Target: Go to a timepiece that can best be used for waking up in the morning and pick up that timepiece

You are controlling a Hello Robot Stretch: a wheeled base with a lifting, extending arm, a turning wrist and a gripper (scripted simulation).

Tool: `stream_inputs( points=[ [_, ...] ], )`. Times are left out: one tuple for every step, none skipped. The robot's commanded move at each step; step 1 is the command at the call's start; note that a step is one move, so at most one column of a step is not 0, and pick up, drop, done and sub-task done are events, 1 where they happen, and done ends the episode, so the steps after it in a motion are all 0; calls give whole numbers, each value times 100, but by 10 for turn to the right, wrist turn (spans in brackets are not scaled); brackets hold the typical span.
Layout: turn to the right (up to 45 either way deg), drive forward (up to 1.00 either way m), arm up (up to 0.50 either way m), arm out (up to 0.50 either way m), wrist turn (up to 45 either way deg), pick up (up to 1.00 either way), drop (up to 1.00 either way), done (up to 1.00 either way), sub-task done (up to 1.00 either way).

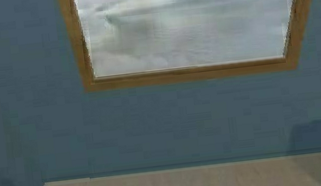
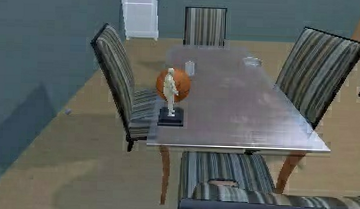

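A grey glossy dining table (image 2: pixel 240 113) stands in the arm side view's middle. On its near left corner a small pale statue (image 2: pixel 169 94) rises from a dark base, with an orange ball (image 2: pixel 181 83) right behind it. Farther back on the table are a small clear glass-like thing (image 2: pixel 190 67) and a low round thing (image 2: pixel 253 62), both too small to name.
Striped chairs ring the table: left (image 2: pixel 117 70), far (image 2: pixel 205 25), right (image 2: pixel 315 72) and near (image 2: pixel 225 179). A white cabinet (image 2: pixel 138 13) is at the back. In the forward view a blue wall (image 1: pixel 30 116) with a wood-framed window (image 1: pixel 189 22) stands close ahead over wooden floor (image 1: pixel 179 185).
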Motion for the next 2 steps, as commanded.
stream_inputs(
  points=[
    [420,0,0,0,0,0,0,0,0],
    [30,0,0,0,0,0,0,0,0]
  ],
)
